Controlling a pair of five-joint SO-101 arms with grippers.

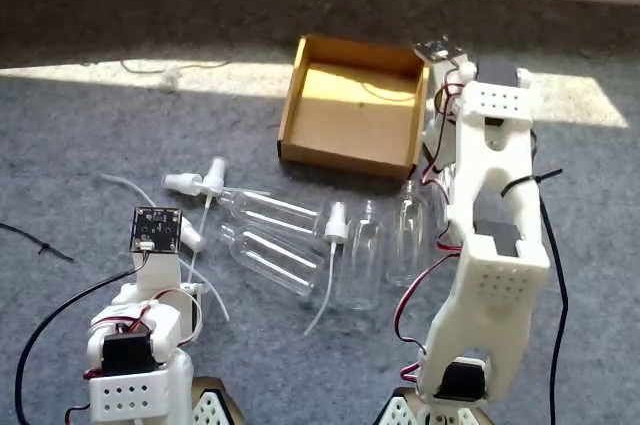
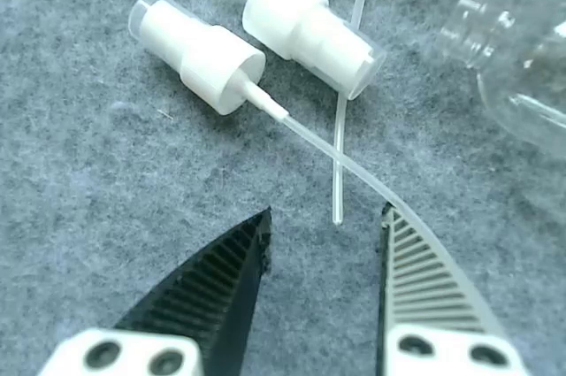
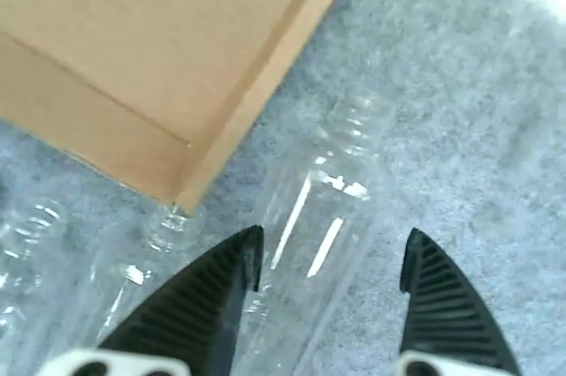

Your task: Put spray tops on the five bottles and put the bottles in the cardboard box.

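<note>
Left hand (image 2: 325,212): ribbed fingers apart, holding nothing, low over the fuzzy grey surface (image 2: 106,172) at near left. Beside it lie a white plastic spray top (image 2: 196,55) and a second spray top (image 2: 309,29), both cylindrical with thin clear tubes. Right hand (image 3: 334,234): fingers apart, either side of a clear plastic bottle (image 3: 323,199). It lies flat, long axis near to far, bare threaded neck pointing far, just right of the cardboard box (image 3: 133,40), at its near right corner.
</note>
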